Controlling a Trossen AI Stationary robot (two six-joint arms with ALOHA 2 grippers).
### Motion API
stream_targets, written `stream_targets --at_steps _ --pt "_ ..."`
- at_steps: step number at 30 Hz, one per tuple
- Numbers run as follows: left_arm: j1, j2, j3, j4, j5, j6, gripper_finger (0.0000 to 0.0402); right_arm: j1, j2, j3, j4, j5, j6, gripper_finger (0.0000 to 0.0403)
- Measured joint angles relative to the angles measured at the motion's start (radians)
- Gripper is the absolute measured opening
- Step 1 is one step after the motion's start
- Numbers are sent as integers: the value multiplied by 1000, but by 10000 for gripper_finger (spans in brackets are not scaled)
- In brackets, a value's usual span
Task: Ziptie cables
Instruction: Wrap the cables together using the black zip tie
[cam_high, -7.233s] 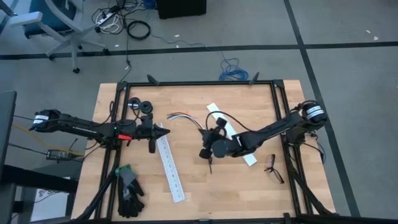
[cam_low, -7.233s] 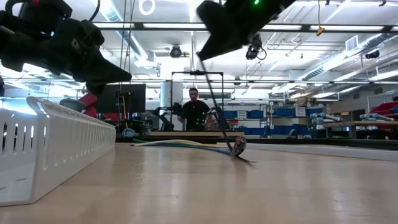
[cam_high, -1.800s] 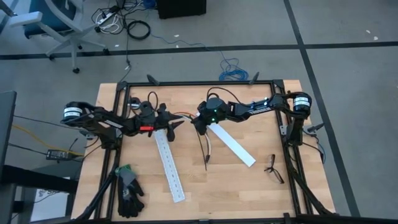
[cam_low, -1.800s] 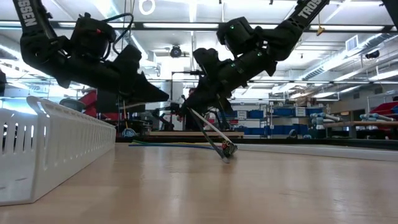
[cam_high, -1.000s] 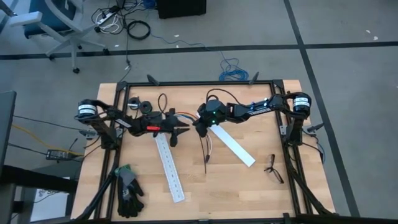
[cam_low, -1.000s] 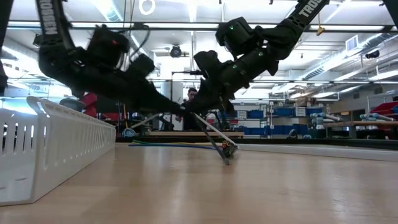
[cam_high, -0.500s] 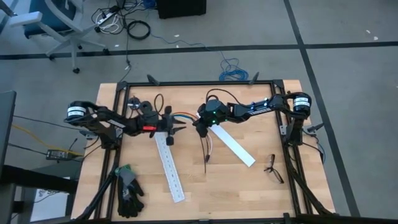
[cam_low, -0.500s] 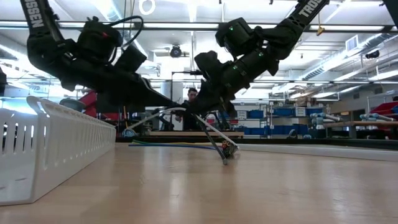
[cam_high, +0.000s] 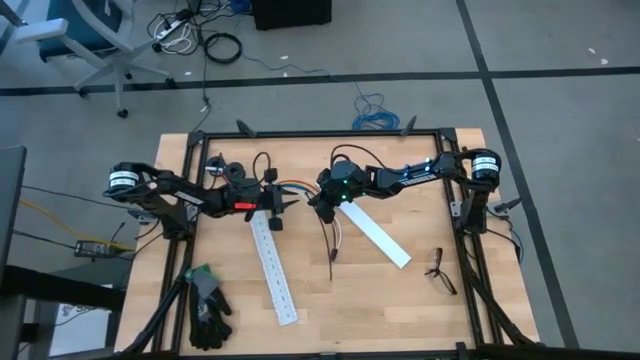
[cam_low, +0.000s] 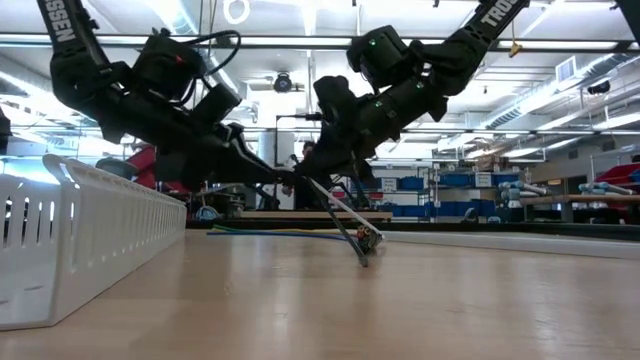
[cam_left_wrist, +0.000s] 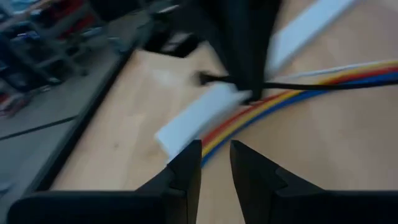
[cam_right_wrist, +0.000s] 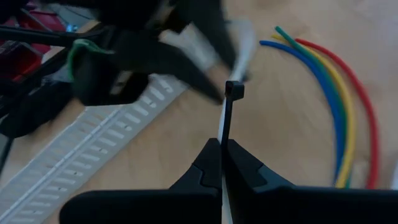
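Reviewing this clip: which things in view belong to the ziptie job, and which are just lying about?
Part of the job:
cables
ziptie, pinched in the right gripper
left gripper, open, close to the cables

Lying about:
white slotted strips
spectacles
gloves

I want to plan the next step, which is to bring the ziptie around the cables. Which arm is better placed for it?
The right arm, probably. The right gripper is already shut on the ziptie, beside the cables. The left gripper is open near the cables and holds nothing.
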Motion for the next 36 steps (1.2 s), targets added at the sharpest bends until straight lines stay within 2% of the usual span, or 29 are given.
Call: stream_targets --at_steps 3,10,14,22,28,32,36 --pt "0 0 4 28 -37 1 94 4 0 0 -2 -7 0 0" --pt "0 0 4 43 -31 -6 94 5 0 0 -7 -7 0 0" --pt "0 0 4 42 57 -39 94 5 0 0 -7 -1 -5 0" --pt "10 0 4 47 84 -263 94 7 0 0 -3 8 -21 0" --pt "11 0 4 54 87 -357 94 12 0 0 3 48 -49 0" --pt "20 0 4 120 168 -414 94 24 0 0 7 79 -65 0" --pt "30 0 4 163 201 -457 94 32 0 0 29 85 -71 0"
